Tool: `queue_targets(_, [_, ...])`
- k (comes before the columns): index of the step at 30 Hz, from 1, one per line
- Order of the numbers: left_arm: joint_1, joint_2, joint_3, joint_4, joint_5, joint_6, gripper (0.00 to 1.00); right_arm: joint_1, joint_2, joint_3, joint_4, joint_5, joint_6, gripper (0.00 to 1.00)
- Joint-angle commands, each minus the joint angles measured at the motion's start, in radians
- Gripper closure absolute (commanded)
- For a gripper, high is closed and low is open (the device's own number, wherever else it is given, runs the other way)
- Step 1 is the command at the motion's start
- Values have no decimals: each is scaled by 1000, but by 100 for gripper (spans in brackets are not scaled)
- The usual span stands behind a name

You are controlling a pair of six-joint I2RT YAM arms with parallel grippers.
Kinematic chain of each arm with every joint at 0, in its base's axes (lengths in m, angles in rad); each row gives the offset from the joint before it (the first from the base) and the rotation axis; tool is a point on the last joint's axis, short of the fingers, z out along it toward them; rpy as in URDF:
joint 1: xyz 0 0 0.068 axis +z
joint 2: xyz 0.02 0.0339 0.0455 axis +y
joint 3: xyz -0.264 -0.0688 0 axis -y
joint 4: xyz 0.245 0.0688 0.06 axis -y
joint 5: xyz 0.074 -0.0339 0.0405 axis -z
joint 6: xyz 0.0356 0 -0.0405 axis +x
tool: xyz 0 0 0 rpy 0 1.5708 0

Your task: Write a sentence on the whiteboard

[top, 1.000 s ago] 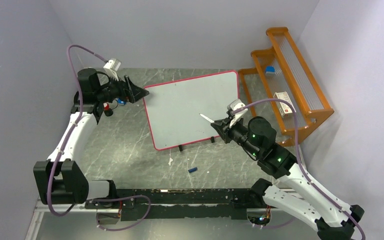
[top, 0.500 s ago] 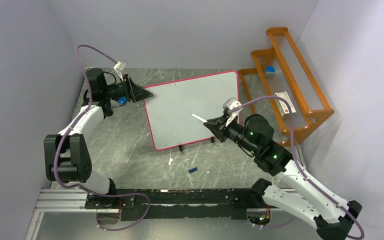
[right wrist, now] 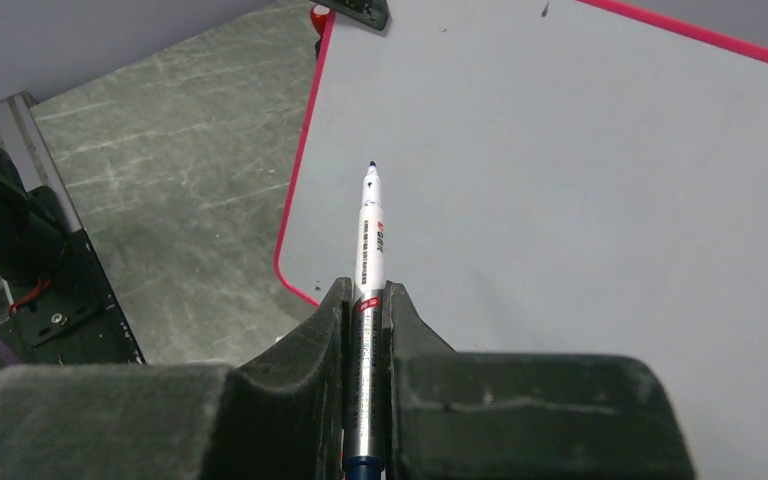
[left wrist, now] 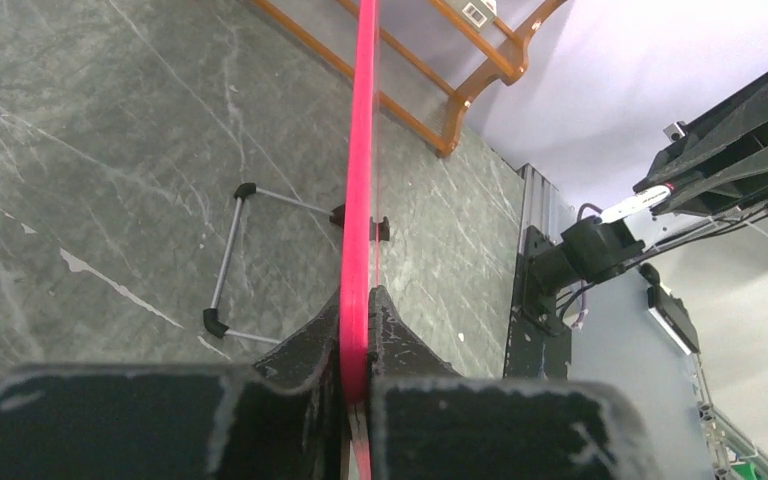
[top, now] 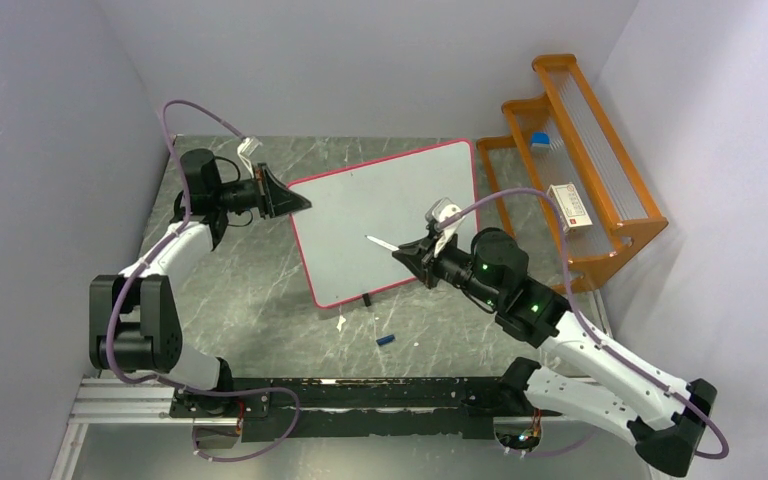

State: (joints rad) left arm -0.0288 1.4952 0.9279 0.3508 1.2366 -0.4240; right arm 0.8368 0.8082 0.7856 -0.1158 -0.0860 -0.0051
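Note:
The whiteboard (top: 390, 215), white with a thin pink-red frame, stands tilted on the grey marble table. Its face is blank; no sentence shows on it. My left gripper (top: 298, 204) is shut on the frame at the board's upper left corner. In the left wrist view the pink edge (left wrist: 363, 150) runs straight between my left gripper's (left wrist: 358, 310) jaws. My right gripper (top: 407, 255) is shut on a white marker (top: 380, 243). Its uncapped tip hovers over the board's lower middle. In the right wrist view the marker (right wrist: 369, 230) points at the whiteboard (right wrist: 560, 180) from my right gripper (right wrist: 365, 300).
An orange stepped rack (top: 600, 190) stands at the right, holding a blue item (top: 540, 140) and a white box (top: 570, 205). A blue cap (top: 386, 340) and a small white scrap (top: 341, 322) lie on the table before the board. The board's wire stand (left wrist: 225, 260) sits behind it.
My left gripper moved right onto the board's corner and shut on the frame. My right arm carried the marker leftward over the board. The board's left side shifted slightly.

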Motion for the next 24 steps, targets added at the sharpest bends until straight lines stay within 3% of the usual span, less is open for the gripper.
queue_targets(1, [-27, -57, -37, -60, 20, 95, 95, 68, 24, 51, 29, 106, -6, 100])
queue_targets(10, [-56, -118, -101, -101, -35, 132, 95, 316, 190, 159, -25, 491, 4, 100])
queue_targets(16, [-59, -112, -64, -216, -74, 212, 95, 403, 353, 301, -95, 663, 45, 100])
queue_targets(24, [-59, -125, -67, -228, -129, 209, 95, 474, 539, 448, -169, 807, 55, 100])
